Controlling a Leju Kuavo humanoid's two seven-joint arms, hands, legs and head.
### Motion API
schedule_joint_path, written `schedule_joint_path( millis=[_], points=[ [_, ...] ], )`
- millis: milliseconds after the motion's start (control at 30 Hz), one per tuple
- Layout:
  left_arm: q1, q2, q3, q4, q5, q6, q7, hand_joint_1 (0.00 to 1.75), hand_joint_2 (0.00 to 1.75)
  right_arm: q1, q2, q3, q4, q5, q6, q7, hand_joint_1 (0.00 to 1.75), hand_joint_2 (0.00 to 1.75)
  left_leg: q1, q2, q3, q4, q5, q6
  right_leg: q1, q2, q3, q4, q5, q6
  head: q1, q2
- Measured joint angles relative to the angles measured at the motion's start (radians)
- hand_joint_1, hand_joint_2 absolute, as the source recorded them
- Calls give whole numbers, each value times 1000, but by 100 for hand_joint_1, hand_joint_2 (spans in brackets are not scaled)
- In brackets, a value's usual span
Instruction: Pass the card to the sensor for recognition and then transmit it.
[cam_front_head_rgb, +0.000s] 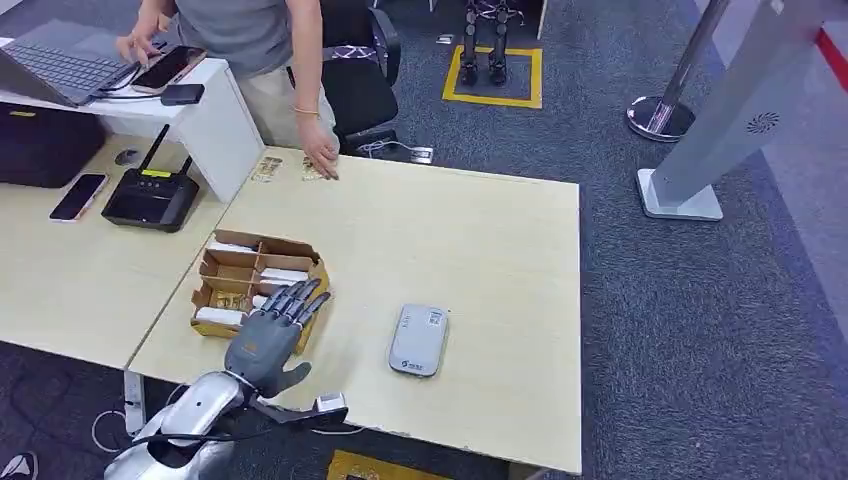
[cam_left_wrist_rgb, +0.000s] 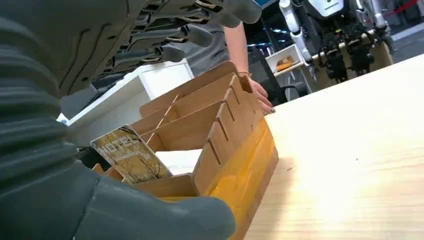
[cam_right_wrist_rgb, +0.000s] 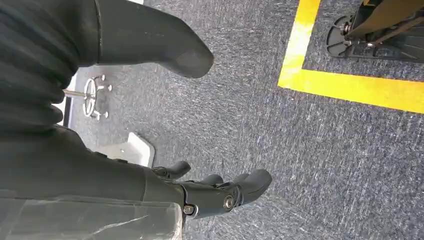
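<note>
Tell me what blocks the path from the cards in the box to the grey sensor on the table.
Nothing visible does. The bare table lies between the cardboard box and the sensor. The left hand hovers over the box edge, above a card leaning in a compartment.

Black router (cam_front_head_rgb: 152, 196), phone (cam_front_head_rgb: 78, 196) and laptop (cam_front_head_rgb: 60, 68) at the desk's far-left end, person (cam_front_head_rgb: 250, 40) standing beyond.

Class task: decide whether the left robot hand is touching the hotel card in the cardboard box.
Apart. In the left wrist view, the left robot hand spreads its fingers above the cardboard box, with open space between them and the card standing inside.
</note>
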Motion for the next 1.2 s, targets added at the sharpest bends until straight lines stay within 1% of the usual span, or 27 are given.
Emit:
schedule_joint_path(
  millis=[200, 333, 500, 633, 767, 967, 1200],
  points=[
    [-5, 28, -28, -7, -35, -20, 36, 0, 175, 0, 0, 0, 0, -10, 1, -1, 0, 175, 0, 0, 0, 0, 0, 0, 0, 0, 0, 0, 0, 0, 0, 0],
    [-3, 50, -32, -24, -78, -24, 80, 0, 175, 1, 0, 0, 0, -21, 2, -1, 0, 175, 0, 0, 0, 0, 0, 0, 0, 0, 0, 0, 0, 0, 0, 0],
    [12, 65, -32, -49, -132, -33, 130, 0, 175, 1, 0, 0, 2, -33, 2, 1, 0, 175, 0, 0, 0, 0, 0, 0, 0, 0, 0, 0, 0, 0, 0, 0],
    [35, 73, -32, -71, -167, -33, 165, 0, 175, 2, 0, 0, 2, -43, -1, 2, 0, 175, 0, 0, 0, 0, 0, 0, 0, 0, 0, 0, 0, 0, 0, 0],
    [53, 77, -32, -90, -179, -33, 180, 0, 175, 2, 0, 0, 3, -51, -3, 2, 0, 175, 0, 0, 0, 0, 0, 0, 0, 0, 0, 0, 0, 0, 0, 0],
    [68, 84, -32, -110, -195, -58, 203, 0, 175, 3, 1, 0, 3, -60, -5, 0, 0, 175, 0, 0, 0, 0, 0, 0, 0, 0, 0, 0, 0, 0, 0, 0],
    [77, 85, -31, -119, -229, -67, 246, 0, 175, 3, 2, 0, 3, -63, -5, 1, 0, 175, 0, 0, 0, 0, 0, 0, 0, 0, 0, 0, 0, 0, 0, 0]
  ],
)
